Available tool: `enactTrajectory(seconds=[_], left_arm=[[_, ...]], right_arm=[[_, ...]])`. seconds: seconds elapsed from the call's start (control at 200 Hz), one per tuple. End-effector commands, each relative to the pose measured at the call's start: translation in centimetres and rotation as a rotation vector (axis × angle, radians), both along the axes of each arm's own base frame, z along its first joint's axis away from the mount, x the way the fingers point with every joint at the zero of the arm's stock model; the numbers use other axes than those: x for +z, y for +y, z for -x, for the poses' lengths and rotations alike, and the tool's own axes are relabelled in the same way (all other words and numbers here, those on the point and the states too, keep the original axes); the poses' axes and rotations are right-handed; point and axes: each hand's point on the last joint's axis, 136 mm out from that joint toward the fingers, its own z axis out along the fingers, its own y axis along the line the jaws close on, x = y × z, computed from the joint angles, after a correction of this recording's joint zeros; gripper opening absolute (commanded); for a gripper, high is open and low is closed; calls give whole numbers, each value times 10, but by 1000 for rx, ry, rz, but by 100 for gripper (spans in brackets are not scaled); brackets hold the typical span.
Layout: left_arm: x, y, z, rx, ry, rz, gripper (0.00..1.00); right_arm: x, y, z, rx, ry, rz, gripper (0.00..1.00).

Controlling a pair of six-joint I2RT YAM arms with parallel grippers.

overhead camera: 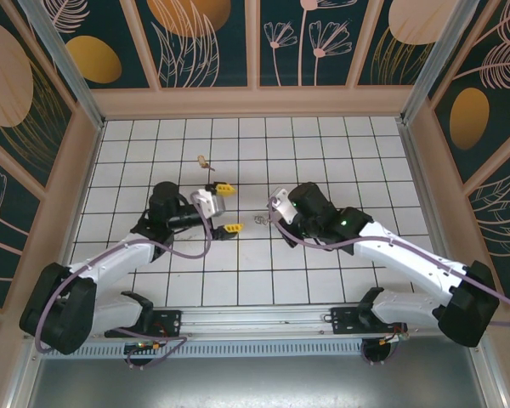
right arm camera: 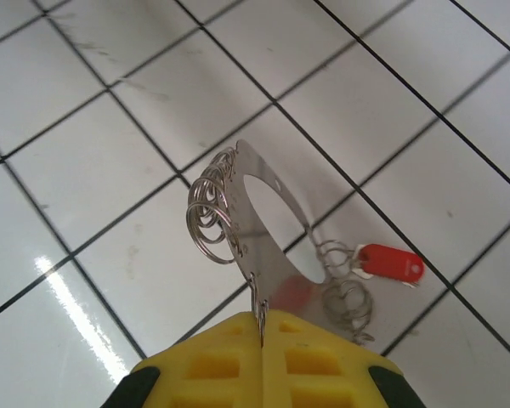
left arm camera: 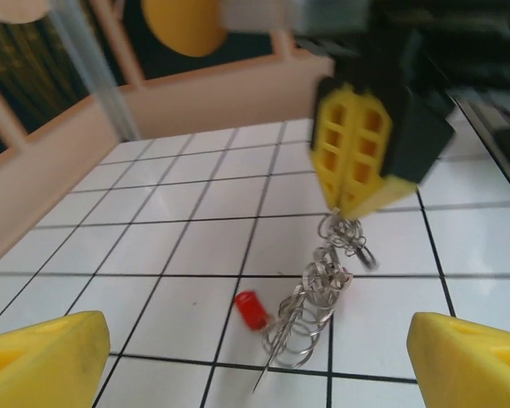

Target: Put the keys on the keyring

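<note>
Right claw [right arm camera: 262, 327]: clamped on the keyring [right arm camera: 211, 212], held over the middle of the table [overhead camera: 340, 136].
Left claw [overhead camera: 228, 207]: spread wide, faced toward the keyring.
Tag [right arm camera: 391, 262]: red, hanging from the keyring.
Keys: cannot be told apart from the blurred rings [left arm camera: 319, 297].

No legible text, label, brand, number or sign to read, neither on the red tag [right arm camera: 391, 262] nor on the painted wall panels [overhead camera: 208, 51].

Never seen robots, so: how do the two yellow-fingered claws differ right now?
The left gripper stands wide open and empty; the right gripper is shut on a shiny metal plate strung with wire rings. The left lies nearly level, the right points down. Both have yellow fingers.
</note>
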Motion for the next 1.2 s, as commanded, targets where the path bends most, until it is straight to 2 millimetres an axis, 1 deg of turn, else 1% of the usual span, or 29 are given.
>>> enactTrajectory(seconds=[0.0, 0.1, 0.22, 0.32, 0.36, 0.475, 0.526, 0.611, 0.636, 0.791, 0.951, 1.121, 1.196], left_arm=[[-4, -16, 5, -74, -140, -50, 91], [-9, -27, 10, -102, -126, -48, 92], [-24, -37, 19, -123, -110, -70, 89], [-31, -40, 16, -78, -109, -70, 84], [-31, -40, 13, -55, -117, -62, 81], [-28, -42, 4, -7, -128, -61, 65], [-26, -43, 3, -4, -139, -62, 59], [-26, -46, 3, -4, -168, -74, 46], [-26, -46, 4, -5, -169, -77, 44], [-33, -51, 7, -29, -144, -102, 44], [-41, -52, 8, -34, -117, -139, 51], [-52, -53, 10, -55, -88, -189, 51], [-54, -53, 9, -53, -84, -204, 49]], right_arm=[[20, 16, 11, 176, -48, -90, 0], [22, 17, 11, 203, -62, -102, 0], [28, 20, 15, 250, -49, -146, 0], [29, 22, 22, 293, -41, -179, 0], [29, 23, 23, 300, -40, -185, 0], [27, 22, 24, 303, -28, -184, 0], [27, 21, 24, 301, -27, -183, 0], [28, 21, 22, 293, -33, -184, 0], [28, 20, 21, 289, -34, -184, 0], [30, 20, 18, 279, -41, -185, 0], [30, 19, 13, 260, -53, -170, 0], [30, 19, 8, 245, -60, -165, 0], [29, 20, 7, 244, -58, -165, 0]])
